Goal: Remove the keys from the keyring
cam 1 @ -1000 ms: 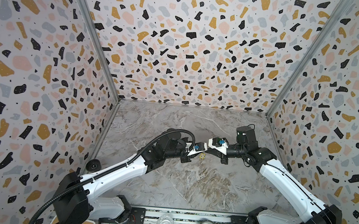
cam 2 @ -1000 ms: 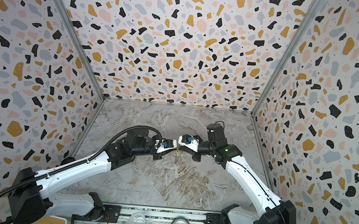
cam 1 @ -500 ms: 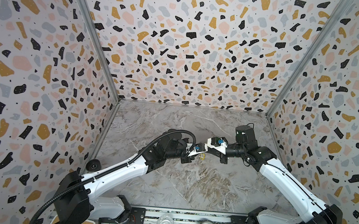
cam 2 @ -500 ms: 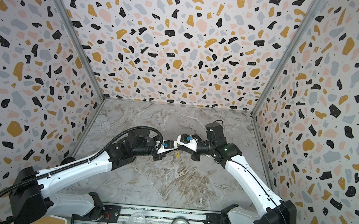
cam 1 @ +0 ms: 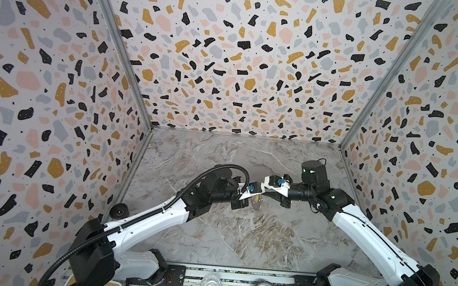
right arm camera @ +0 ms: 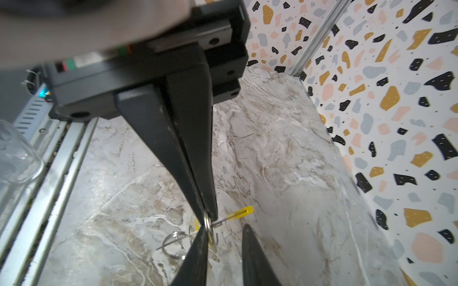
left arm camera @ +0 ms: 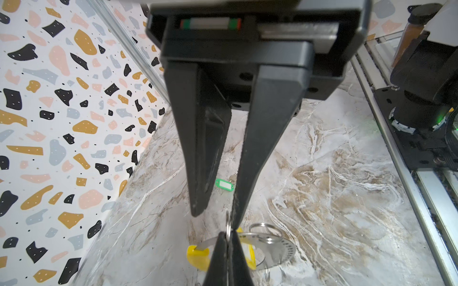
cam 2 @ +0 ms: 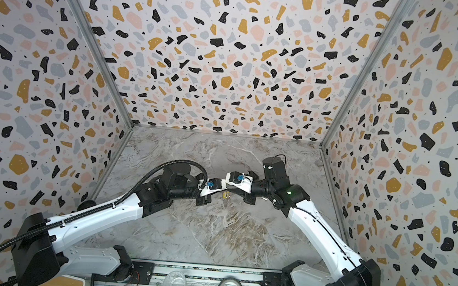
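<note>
In both top views little is seen to have moved. The left gripper [cam 1: 257, 195] and right gripper [cam 1: 264, 194] are still held tip to tip above the grey marble floor [cam 1: 241, 236], so the yellow-tagged key is judged not freed yet.

In the left wrist view, the left jaws are seen shut on a small silver ring. The small silver key with the green plastic tag [left arm camera: 224, 185] is already laid on the floor. The big thin silver wire keyring with a yellow sleeve [left arm camera: 195, 255] is hung below.

In the right wrist view, the right jaws are a little apart beside the small silver ring [right arm camera: 207, 225].

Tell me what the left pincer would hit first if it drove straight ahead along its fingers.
Probably the open right pincer, seen just past the tips of the shut left pincer, which holds the keyring. Depth is hard to judge from the left wrist view.
</note>
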{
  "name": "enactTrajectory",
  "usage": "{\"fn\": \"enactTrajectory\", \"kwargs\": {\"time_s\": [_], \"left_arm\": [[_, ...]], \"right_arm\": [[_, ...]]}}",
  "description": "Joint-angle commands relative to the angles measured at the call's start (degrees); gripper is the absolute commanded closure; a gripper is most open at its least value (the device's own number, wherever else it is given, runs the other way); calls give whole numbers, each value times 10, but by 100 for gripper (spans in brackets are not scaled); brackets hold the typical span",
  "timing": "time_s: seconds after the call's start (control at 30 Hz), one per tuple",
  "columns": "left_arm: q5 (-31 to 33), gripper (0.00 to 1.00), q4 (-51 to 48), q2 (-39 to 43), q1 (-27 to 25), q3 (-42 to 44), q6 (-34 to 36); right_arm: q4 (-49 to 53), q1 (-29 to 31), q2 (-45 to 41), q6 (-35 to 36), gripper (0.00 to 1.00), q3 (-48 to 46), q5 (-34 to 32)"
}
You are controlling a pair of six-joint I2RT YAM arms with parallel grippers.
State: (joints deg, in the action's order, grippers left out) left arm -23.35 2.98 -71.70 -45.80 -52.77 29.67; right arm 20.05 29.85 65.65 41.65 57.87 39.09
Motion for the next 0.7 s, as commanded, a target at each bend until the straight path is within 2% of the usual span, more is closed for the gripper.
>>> {"fn": "enactTrajectory", "kwargs": {"time_s": [0.0, 0.1, 0.4, 0.67], "left_arm": [[-39, 100, 68, 11, 1, 11, -36], [-58, 100, 108, 16, 6, 25, -62], [-88, 100, 217, 18, 15, 55, -123], [-98, 100, 217, 10, 16, 52, -121]], "right_arm": [[-39, -17, -50, -5, 71, -34, -25], [-63, -51, -72, -26, 69, -80, 8], [-113, -49, -105, -108, 62, -148, 75], [-169, -32, -94, -146, 58, -155, 102]]}}
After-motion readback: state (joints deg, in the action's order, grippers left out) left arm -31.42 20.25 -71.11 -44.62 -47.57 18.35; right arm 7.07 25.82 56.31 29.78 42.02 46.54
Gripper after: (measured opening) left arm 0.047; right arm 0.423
